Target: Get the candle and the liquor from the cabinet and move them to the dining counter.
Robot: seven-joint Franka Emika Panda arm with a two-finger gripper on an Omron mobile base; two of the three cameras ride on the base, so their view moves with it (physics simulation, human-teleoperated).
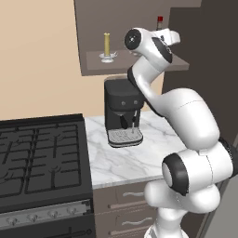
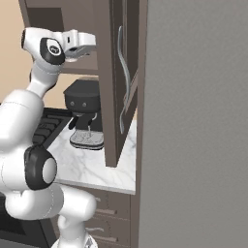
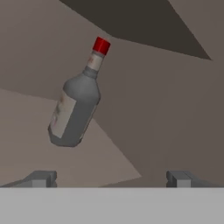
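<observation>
Hand view puts the liquor upper left of centre on the cabinet shelf, off the gripper line. Its jaws are spread wide, holding nothing; closing from here would likely clip and topple it.

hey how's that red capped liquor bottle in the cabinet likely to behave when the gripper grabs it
The liquor bottle looks like smooth rigid glass, so probably slippery and breakable if dropped. Its squat body under a narrow neck suggests it stands fairly steady, though a nudge near the cap might tip it. The open gripper isn't touching it.
</observation>
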